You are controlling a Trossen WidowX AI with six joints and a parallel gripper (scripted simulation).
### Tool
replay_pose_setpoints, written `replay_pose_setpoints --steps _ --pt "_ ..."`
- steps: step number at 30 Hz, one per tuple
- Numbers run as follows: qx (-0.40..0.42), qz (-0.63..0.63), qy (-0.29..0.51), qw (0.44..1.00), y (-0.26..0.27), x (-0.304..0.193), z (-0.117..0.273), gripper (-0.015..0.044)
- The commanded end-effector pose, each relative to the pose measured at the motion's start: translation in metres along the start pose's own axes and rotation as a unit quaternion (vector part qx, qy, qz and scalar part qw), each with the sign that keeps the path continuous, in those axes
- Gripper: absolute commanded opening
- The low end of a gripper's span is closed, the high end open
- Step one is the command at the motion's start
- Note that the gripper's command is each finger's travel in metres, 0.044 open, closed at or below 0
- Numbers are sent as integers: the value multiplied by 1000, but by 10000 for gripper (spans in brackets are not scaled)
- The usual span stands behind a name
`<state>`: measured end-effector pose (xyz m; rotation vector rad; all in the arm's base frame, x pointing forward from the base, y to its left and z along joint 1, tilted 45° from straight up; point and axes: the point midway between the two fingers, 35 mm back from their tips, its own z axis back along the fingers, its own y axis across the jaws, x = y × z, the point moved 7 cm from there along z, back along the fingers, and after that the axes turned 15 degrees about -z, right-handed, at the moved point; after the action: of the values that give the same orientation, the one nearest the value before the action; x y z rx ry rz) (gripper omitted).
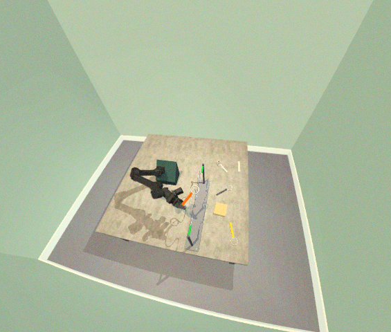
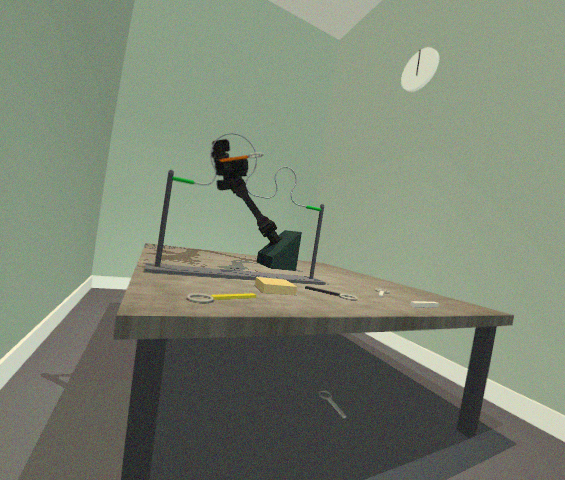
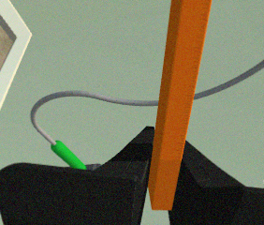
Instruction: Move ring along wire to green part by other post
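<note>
The orange handle [image 1: 187, 198] [image 2: 234, 158] [image 3: 181, 94] is between the closed fingers of my gripper [image 1: 183, 205] [image 2: 222, 160] [image 3: 157, 135]. Its pale ring [image 1: 194, 185] is high over the stand, seen nearly edge-on in the exterior view, at the right side of the tall wire loop. The wire appears to run through it; whether they touch is too small to tell. The grey wire [image 2: 286, 167] [image 3: 123, 100] also has a smaller hump on the right. Green parts [image 2: 183, 180] [image 2: 313, 208] adjoin the left post [image 2: 164, 222] and right post [image 2: 316, 242]; one green part [image 3: 68, 156] shows in the wrist view.
A dark green block [image 1: 167, 171] [image 2: 285, 251] is under the arm's base. Beyond the stand lie a yellow block [image 1: 220, 209] [image 2: 275, 286], a yellow stick [image 1: 231, 229] [image 2: 234, 296] with a ring, a black stick [image 1: 221, 191] with a ring, and white pieces.
</note>
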<state>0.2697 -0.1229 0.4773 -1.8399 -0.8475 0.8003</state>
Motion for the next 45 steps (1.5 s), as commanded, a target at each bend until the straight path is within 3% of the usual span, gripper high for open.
replay_pose_setpoints --steps 1,45 --pt "-7 21 -8 1000 2 1 0 -150" --pt "-127 256 -70 956 -2 -2 -2 -150"
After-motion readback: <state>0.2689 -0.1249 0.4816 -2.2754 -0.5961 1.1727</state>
